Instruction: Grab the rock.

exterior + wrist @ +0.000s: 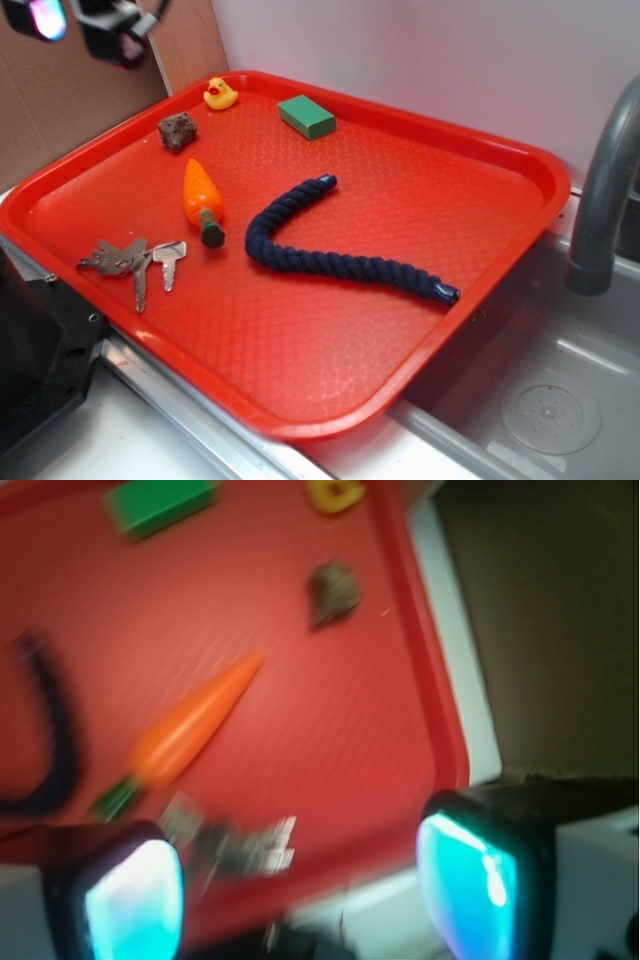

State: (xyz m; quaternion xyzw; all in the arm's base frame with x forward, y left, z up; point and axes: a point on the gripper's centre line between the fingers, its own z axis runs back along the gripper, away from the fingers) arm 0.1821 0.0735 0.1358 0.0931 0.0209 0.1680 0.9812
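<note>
Claw (pixel 300 880) hangs wide open w/ nothing in it, up high, well off from the rock (pixel 177 131). Rock sits untouched on the red tray (pixel 330 330), far corner, just beside the yellow duck (pixel 220 94), carrot (pixel 202 199) nearer. Grab not started imo: approach, drop & close all left.

No legible text, seemingly, on anything (wrist view blurred).

Motion is blurring the whole wrist view; the top edge is cutting off the yellow duck (pixel 335 494) and green block (pixel 160 504)
</note>
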